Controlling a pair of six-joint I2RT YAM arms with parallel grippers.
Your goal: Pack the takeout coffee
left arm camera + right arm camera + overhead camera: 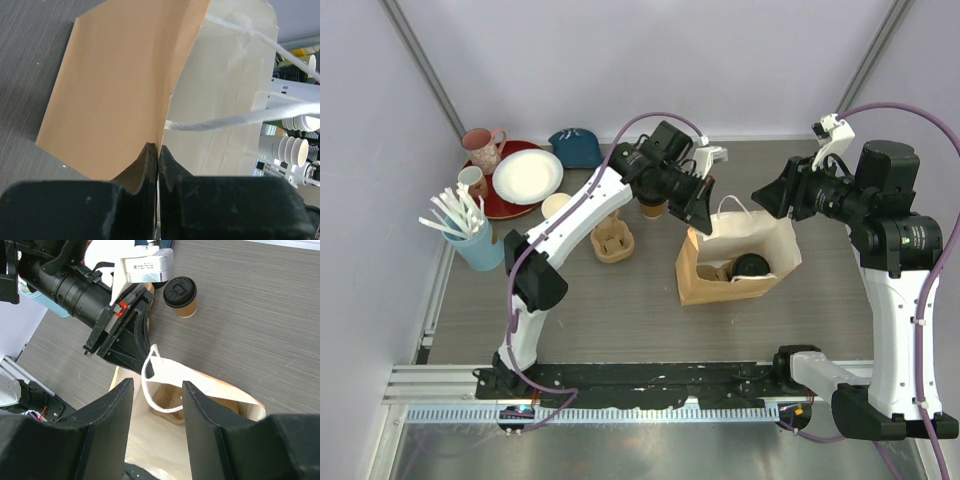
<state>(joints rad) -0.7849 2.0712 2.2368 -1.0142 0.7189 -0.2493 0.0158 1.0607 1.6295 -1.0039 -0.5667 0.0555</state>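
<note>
Mia: The grey worktop has white walls round it. The bag stands right of the middle.

Tom: The left jaws are pressed together on the bag's edge. That holds its mouth wide.

Mia: The right jaws are apart, with nothing in them. They hang over the bag.

Tom: The first cup is in the bag. The second cup stands on the worktop, just behind the bag.

Mia: So that one likely goes in next. The right arm should take it by its side, under the lid, and carry it upright.

Tom: It should miss the white handle and set it down beside the first cup. The left jaws must not let go.

Mia: From above, the left arm hides most of the second cup.

Tom: And it is hard to tell if the first cup stands or lies. The bag's bottom can't be seen.
</note>
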